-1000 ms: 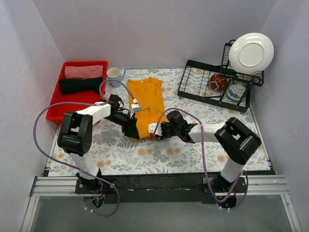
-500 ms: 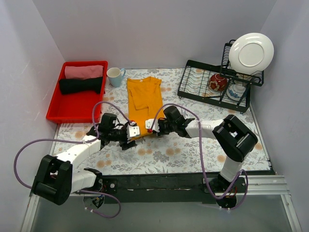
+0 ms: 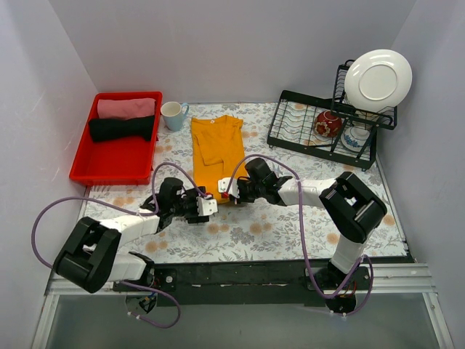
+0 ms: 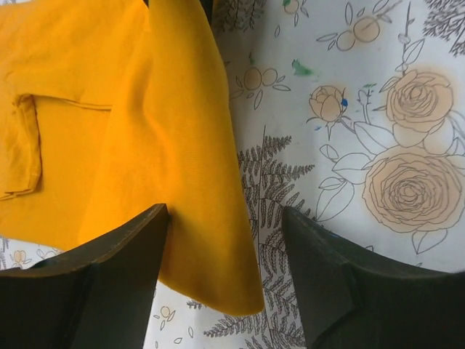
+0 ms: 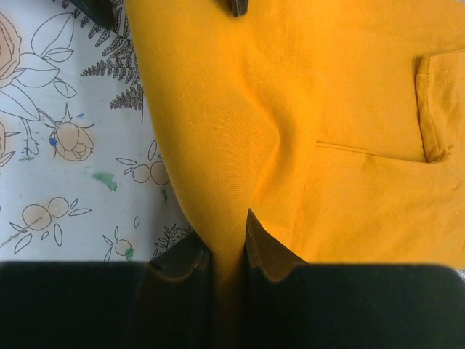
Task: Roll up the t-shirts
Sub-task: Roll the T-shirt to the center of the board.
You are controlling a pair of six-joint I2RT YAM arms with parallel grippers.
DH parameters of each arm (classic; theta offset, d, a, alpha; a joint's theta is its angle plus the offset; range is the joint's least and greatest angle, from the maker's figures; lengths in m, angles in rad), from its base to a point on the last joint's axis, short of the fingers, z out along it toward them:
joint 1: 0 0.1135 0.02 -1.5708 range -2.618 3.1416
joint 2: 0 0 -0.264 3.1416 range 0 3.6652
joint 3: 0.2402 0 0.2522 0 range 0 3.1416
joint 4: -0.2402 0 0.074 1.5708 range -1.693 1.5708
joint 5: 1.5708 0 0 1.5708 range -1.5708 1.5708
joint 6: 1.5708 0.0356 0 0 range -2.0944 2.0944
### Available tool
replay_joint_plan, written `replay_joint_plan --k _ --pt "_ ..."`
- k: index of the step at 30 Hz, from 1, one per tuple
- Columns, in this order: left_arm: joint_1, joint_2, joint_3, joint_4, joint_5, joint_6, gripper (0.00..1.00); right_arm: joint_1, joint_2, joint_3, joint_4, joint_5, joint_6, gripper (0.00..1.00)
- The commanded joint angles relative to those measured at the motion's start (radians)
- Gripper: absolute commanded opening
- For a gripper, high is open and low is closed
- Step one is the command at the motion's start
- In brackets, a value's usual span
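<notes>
The orange-yellow t-shirt point(image 3: 216, 149) lies folded into a long strip on the floral table, collar toward the back. Its near hem corner point(image 4: 211, 269) sits between the fingers of my left gripper point(image 4: 225, 243), which is open and low over the table point(image 3: 209, 206). My right gripper point(image 5: 229, 243) is shut on a pinched fold of the same shirt point(image 5: 290, 109) at its near right edge point(image 3: 227, 187). A pink bundle point(image 3: 126, 107) and a black bundle point(image 3: 122, 129) lie rolled in the red tray point(image 3: 109, 160).
A white mug point(image 3: 173, 114) stands between the tray and the shirt's collar. A black dish rack point(image 3: 290, 131) at the back right holds a white plate point(image 3: 378, 78), a red bowl point(image 3: 328, 123) and a patterned cup. Side walls close in on both sides.
My left arm dropped low, its gripper opened and now sits at the shirt's near corner. The right gripper closed tighter on the hem.
</notes>
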Motion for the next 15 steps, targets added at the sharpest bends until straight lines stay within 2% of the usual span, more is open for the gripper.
replay_joint_plan --k 1,2,3,6,7,10,15 --pt "-0.008 0.040 -0.011 0.072 -0.044 0.045 0.57 -0.001 -0.003 0.021 -0.014 -0.050 0.024 0.23" --pt "-0.008 0.045 -0.001 0.050 -0.045 0.055 0.52 -0.001 -0.006 0.019 -0.017 -0.053 0.024 0.24" --pt "-0.008 0.046 0.015 0.023 -0.046 0.062 0.42 0.001 -0.008 0.019 -0.020 -0.055 0.022 0.24" --pt "-0.004 0.049 0.113 -0.147 -0.032 0.026 0.28 -0.001 -0.022 0.021 -0.058 -0.065 0.019 0.26" --pt "0.001 0.048 0.142 -0.280 -0.017 -0.007 0.19 -0.001 -0.026 0.024 -0.099 -0.070 0.016 0.26" --pt "0.042 0.039 0.243 -0.486 0.073 -0.036 0.11 -0.010 -0.051 0.045 -0.176 -0.104 0.031 0.27" --pt "0.107 0.085 0.392 -0.753 0.185 -0.055 0.09 -0.043 -0.091 0.123 -0.435 -0.213 0.047 0.26"
